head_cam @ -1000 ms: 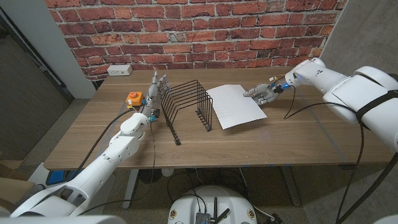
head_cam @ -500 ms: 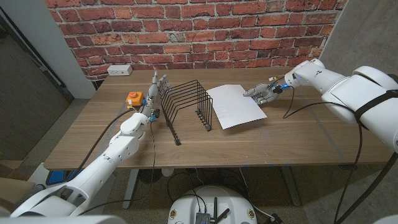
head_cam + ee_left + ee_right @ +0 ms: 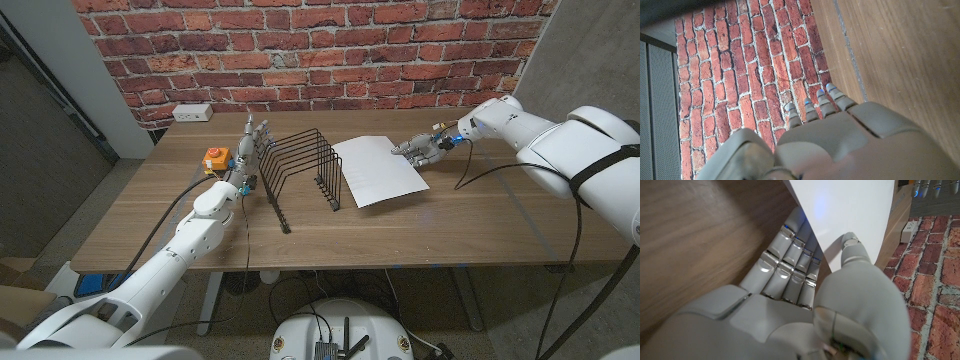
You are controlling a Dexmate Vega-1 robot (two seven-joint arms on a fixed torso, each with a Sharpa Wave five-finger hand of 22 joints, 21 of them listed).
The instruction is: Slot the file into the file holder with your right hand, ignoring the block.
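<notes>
Wooden table (image 3: pixel 480 225) is backed by a brick wall (image 3: pixel 330 50); a white power strip (image 3: pixel 192 113) is seen at its far left edge.

No readable text or labels appear anywhere.

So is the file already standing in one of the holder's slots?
No: in the head view the white file lies on the table beside the black wire file holder, its right edge at the right hand.
</notes>
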